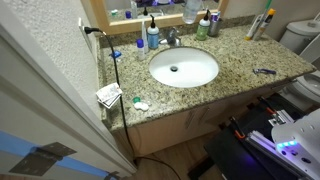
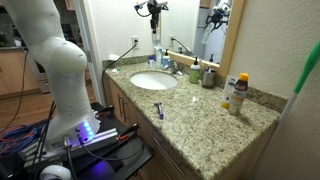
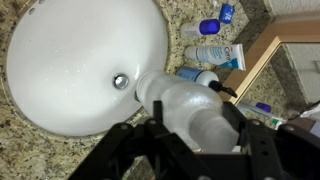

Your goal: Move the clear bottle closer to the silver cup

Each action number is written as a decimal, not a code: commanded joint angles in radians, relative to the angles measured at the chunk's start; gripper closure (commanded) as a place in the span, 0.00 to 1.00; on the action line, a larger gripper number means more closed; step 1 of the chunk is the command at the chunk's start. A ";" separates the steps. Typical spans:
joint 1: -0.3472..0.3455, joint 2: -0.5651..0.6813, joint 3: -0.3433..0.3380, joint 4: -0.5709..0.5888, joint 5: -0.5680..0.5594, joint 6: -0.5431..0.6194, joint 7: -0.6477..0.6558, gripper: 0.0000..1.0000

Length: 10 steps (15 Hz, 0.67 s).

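Observation:
In the wrist view my gripper [image 3: 196, 138] is shut on the clear bottle [image 3: 185, 100], with a black finger on each side of its body. The bottle is see-through and colourless, and its wide base points toward the drain of the white sink [image 3: 70, 60] below. I hold it in the air over the sink's edge. In an exterior view the gripper [image 2: 152, 9] hangs high above the sink [image 2: 153, 81], near the mirror. The silver cup [image 2: 208, 77] stands at the back of the counter beside a green bottle [image 2: 195, 72]. The cup does not show in the wrist view.
A blue-and-white bottle [image 3: 213, 56] and a blue cap [image 3: 208, 27] stand behind the sink by the faucet [image 2: 172, 66]. The granite counter [image 2: 200, 110] also carries a razor [image 2: 158, 109], a white bottle with an orange top [image 2: 236, 93] and a packet [image 1: 108, 95]. The mirror [image 2: 190, 25] is behind.

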 commanded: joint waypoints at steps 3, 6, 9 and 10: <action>-0.101 0.004 -0.075 -0.058 -0.027 -0.029 0.109 0.65; -0.182 -0.023 -0.148 -0.116 -0.079 -0.024 0.153 0.65; -0.242 -0.029 -0.202 -0.130 -0.078 0.011 0.212 0.65; -0.224 0.007 -0.192 -0.097 -0.080 -0.023 0.160 0.40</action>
